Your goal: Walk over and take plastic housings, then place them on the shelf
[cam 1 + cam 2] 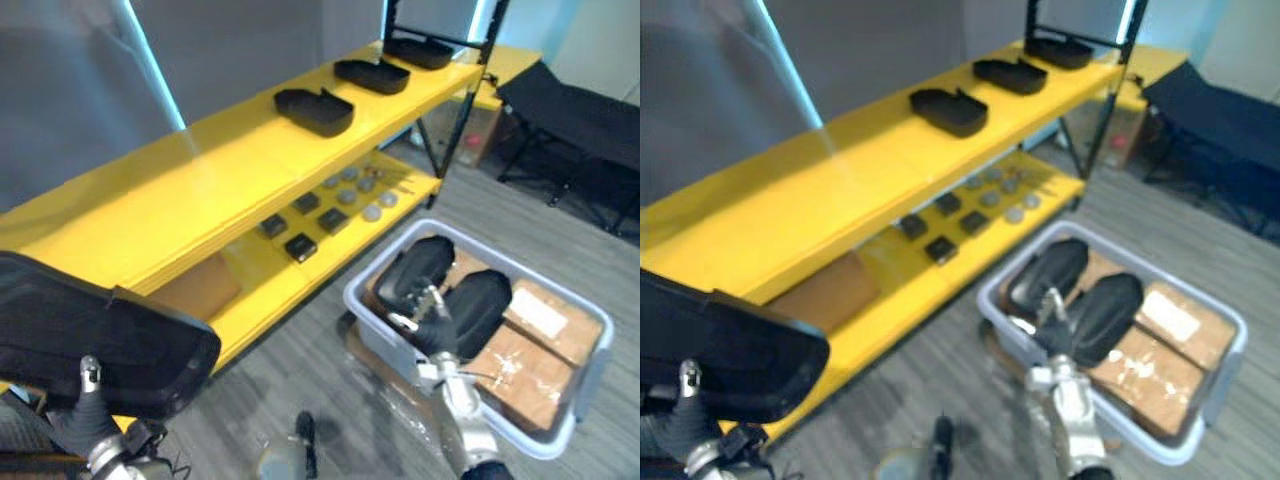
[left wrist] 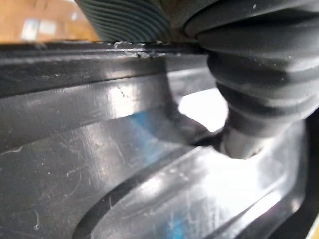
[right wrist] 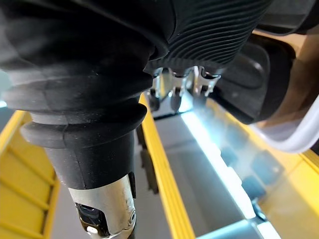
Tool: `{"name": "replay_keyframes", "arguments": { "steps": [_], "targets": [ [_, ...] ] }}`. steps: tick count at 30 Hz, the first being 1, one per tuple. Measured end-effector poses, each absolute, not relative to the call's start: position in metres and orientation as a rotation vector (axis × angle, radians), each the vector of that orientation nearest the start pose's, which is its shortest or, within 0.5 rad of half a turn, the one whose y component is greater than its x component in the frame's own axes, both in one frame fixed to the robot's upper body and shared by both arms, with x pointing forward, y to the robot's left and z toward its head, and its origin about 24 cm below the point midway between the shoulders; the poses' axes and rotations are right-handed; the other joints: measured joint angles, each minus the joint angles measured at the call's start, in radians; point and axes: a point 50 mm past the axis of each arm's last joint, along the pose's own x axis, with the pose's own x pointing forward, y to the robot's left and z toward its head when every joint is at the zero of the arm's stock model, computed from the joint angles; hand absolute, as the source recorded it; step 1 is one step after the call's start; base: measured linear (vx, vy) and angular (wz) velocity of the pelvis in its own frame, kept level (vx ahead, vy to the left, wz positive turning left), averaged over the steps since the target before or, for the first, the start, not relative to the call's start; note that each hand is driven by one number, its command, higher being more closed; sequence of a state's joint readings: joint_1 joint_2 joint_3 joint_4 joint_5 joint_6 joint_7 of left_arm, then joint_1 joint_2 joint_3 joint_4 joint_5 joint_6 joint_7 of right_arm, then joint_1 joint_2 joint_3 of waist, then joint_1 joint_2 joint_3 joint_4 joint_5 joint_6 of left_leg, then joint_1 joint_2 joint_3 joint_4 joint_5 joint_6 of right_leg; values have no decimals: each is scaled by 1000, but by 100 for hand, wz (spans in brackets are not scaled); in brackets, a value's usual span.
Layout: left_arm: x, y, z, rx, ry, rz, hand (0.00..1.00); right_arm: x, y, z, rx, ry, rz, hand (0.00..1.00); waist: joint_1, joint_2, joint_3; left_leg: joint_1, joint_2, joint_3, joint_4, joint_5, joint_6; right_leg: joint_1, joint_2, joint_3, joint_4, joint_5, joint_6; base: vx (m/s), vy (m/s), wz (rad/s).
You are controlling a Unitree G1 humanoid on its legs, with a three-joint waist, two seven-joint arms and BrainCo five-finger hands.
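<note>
My left hand [image 1: 88,400] grips a large black plastic housing [image 1: 90,340] at the lower left, in front of the yellow shelf [image 1: 200,190]. In the left wrist view my thumb [image 2: 259,99] presses on the housing's glossy inner wall [image 2: 124,164]. My right hand [image 1: 432,325] hovers with relaxed fingers over a grey bin [image 1: 590,375] on the floor. Two more black housings [image 1: 415,265] [image 1: 480,305] lie in that bin, just past the fingers [image 3: 172,97]. Three housings [image 1: 314,110] [image 1: 372,75] [image 1: 420,50] sit in a row on the shelf's top board.
Small black boxes [image 1: 300,247] and grey discs [image 1: 372,212] lie on the lower shelf board, with a brown cardboard sheet [image 1: 200,287] beside them. Taped cardboard boxes [image 1: 520,375] fill the bin's bottom. A black folding cot [image 1: 580,120] stands at the back right.
</note>
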State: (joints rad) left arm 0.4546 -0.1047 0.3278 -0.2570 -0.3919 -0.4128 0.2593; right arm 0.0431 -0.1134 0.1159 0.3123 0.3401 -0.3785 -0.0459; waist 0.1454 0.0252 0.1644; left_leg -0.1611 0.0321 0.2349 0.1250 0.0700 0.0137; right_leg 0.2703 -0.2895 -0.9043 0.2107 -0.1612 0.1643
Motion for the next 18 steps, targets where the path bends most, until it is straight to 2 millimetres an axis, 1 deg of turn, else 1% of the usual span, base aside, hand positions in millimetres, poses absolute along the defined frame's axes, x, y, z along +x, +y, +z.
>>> {"name": "replay_keyframes", "arguments": {
  "steps": [1, 2, 3, 4, 5, 6, 7, 8, 9, 10, 11, 12, 14, 15, 16, 17, 18],
  "targets": [
    [126, 253, 46, -288, -274, 798, 100, 233, -162, -5, 218, -7, -59, 0, 0, -7, 5, 5, -7, 0, -3, -1, 2, 9, -7, -1, -4, 3, 5, 0, 92, 3],
    [134, 248, 49, -288, -287, 761, 100, 233, -160, -3, 232, -19, -60, 0, -3, -24, 14, 15, -15, 6, -16, -2, 3, 12, -8, 0, -10, 9, 5, -17, 84, -5],
    [138, 245, 51, -273, -295, 739, 100, 233, -154, 0, 255, -39, -57, 0, -1, -37, 20, 21, -19, 19, -30, -4, 1, 11, -8, 5, -20, 14, -6, -24, 73, -7],
    [140, 244, 52, -266, -298, 729, 100, 233, -152, 3, 268, -52, -57, 0, -3, -45, 21, 21, -22, 20, -36, -5, 1, 10, -8, 8, -24, 16, -13, -14, 72, -5],
    [144, 243, 54, -262, -302, 710, 100, 231, -150, 7, 282, -75, -56, 0, -17, -52, 23, 23, -31, 17, -54, -5, 9, 5, -9, 31, -26, 20, -33, -9, 82, 22],
    [148, 241, 54, -267, -299, 693, 100, 227, -152, 8, 282, -90, -56, 0, -34, -50, 24, 25, -43, -11, -71, -2, 14, -6, -7, 105, -15, 35, -60, -7, 100, 36],
    [150, 239, 55, -269, -302, 681, 100, 225, -153, 8, 282, -91, -59, 0, -44, -48, 24, 28, -48, -23, -84, 3, 19, -11, -7, 148, -3, 41, -69, 1, 135, 63],
    [157, 237, 59, -267, -316, 642, 100, 220, -156, 6, 280, -88, -71, 0, -55, -44, 26, 35, -59, -61, -109, 13, 23, -28, -7, 238, 33, 49, -84, 18, 133, 76],
    [166, 233, 65, -269, -340, 598, 100, 215, -160, 4, 279, -78, -88, 0, -60, -38, 27, 38, -65, -99, -139, 27, 21, -52, 2, 331, 71, 35, -115, 21, 92, 83],
    [170, 231, 67, -269, -351, 579, 100, 212, -160, 4, 280, -78, -92, 0, -65, -31, 30, 37, -67, -124, -157, 38, 16, -60, 17, 374, 72, 11, -131, 22, -22, 103],
    [176, 228, 70, -271, -363, 552, 100, 208, -161, 5, 281, -83, -95, 0, -82, -30, 30, 36, -73, -167, -191, 60, 6, -59, 55, 424, 51, -28, -123, 17, -89, 92],
    [177, 228, 70, -267, -362, 542, 100, 206, -161, 6, 279, -86, -95, 0, -85, -31, 30, 36, -79, -183, -205, 67, -2, -61, 67, 435, 33, -38, -116, 1, -120, 101],
    [182, 226, 67, -272, -344, 527, 100, 206, -158, 9, 245, -99, -69, 0, -79, -34, 29, 18, -88, -195, -206, 112, -4, -71, 94, 432, -34, -55, -101, -49, -127, 51],
    [181, 226, 65, -277, -333, 530, 100, 206, -157, 10, 242, -99, -61, 0, -77, -36, 28, 16, -88, -197, -206, 117, -9, -66, 98, 439, -46, -60, -95, -47, -153, 17],
    [178, 225, 61, -275, -308, 532, 100, 208, -154, 12, 233, -107, -42, 0, -75, -26, 33, 8, -86, -200, -206, 133, -20, -58, 108, 439, -66, -70, -65, -35, -163, 12],
    [176, 222, 56, -282, -281, 527, 100, 208, -155, 14, 209, -114, -29, 0, -75, -6, 38, 0, -77, -203, -206, 150, -22, -60, 121, 435, -72, -67, -33, -45, -156, 15],
    [175, 220, 54, -288, -269, 525, 100, 209, -155, 14, 196, -117, -25, 0, -75, 5, 40, -1, -72, -207, -206, 155, -25, -59, 130, 433, -71, -67, -33, -73, -130, 12]
  ]
}}
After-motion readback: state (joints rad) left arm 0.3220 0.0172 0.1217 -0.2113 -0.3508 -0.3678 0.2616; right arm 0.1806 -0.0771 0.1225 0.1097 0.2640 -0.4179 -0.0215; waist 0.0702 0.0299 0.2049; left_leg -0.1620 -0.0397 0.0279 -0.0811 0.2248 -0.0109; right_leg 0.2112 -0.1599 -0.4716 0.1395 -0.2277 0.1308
